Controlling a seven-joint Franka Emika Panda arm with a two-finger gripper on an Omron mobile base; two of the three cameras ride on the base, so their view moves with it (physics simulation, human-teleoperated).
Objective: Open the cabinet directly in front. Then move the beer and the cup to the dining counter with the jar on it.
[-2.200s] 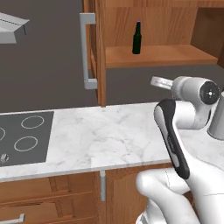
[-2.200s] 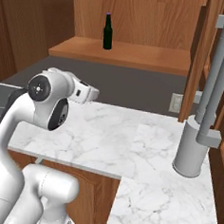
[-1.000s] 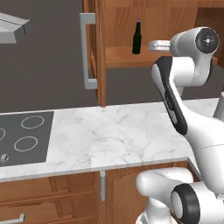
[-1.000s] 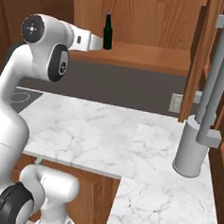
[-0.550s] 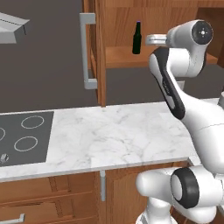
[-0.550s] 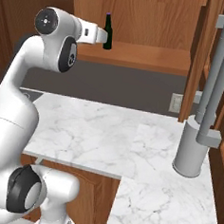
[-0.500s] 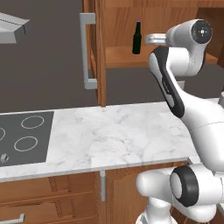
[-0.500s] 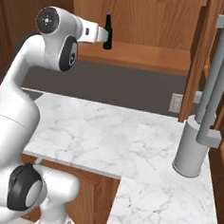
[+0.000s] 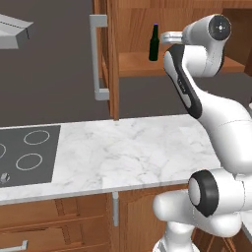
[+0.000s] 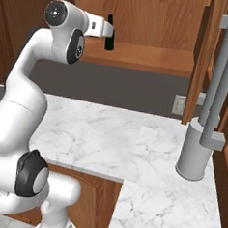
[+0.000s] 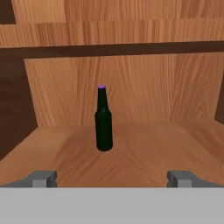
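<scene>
The cabinet [image 9: 138,66] stands open, its left door [image 9: 112,59] swung out with a grey bar handle [image 9: 98,59]. On its wooden shelf [image 10: 149,58] the beer [image 9: 154,43] [image 10: 110,33] stands upright, a slim dark bottle with a purplish cap. My gripper [image 9: 163,35] [image 10: 105,30] is level with the bottle's upper part, just short of it and not touching. In the hand view the beer [image 11: 103,120] stands centred on the shelf ahead, and my gripper [image 11: 111,179] is open with nothing between its fingertips [image 11: 41,178]. The cup, the dining counter and the jar are out of view.
Below the cabinet runs a marble worktop [image 9: 128,152] with a black cooktop [image 9: 24,152] at the left and a range hood [image 9: 12,29] above it. The right door's grey bar handles [image 10: 220,85] stand close at the right. A wall socket [image 10: 178,104] sits under the shelf. Wooden drawers [image 9: 29,231] are below.
The arm has risen from worktop height to the shelf. The hand has moved forward toward the beer. The jaws stayed open and the bottle has not moved.
</scene>
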